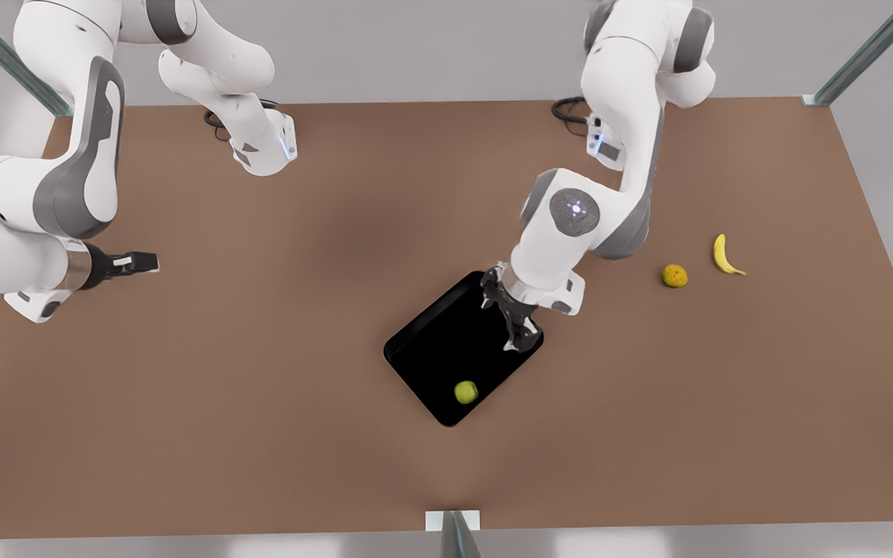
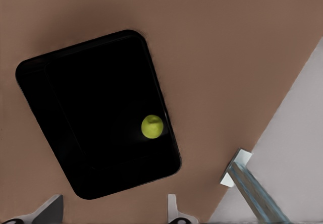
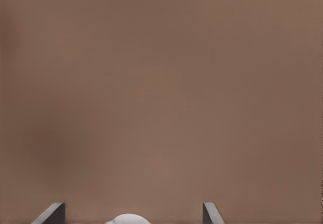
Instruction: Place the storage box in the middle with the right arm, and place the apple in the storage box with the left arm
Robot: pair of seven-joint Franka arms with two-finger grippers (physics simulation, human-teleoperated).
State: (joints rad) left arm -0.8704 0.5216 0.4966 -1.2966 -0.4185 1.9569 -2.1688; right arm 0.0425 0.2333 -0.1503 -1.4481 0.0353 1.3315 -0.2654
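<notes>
The tabletop (image 1: 260,403) carried the storage box (image 1: 431,349) near its middle, toward the near edge. The left gripper (image 1: 514,322), fingers spread, hovered over the box's far corner. The right gripper (image 1: 136,263) waited by the side edge, fingers apart. The apple (image 1: 466,392) lay in the box's near corner.

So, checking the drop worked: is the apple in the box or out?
In. The apple lies on the black floor of the box, near one corner.
</notes>
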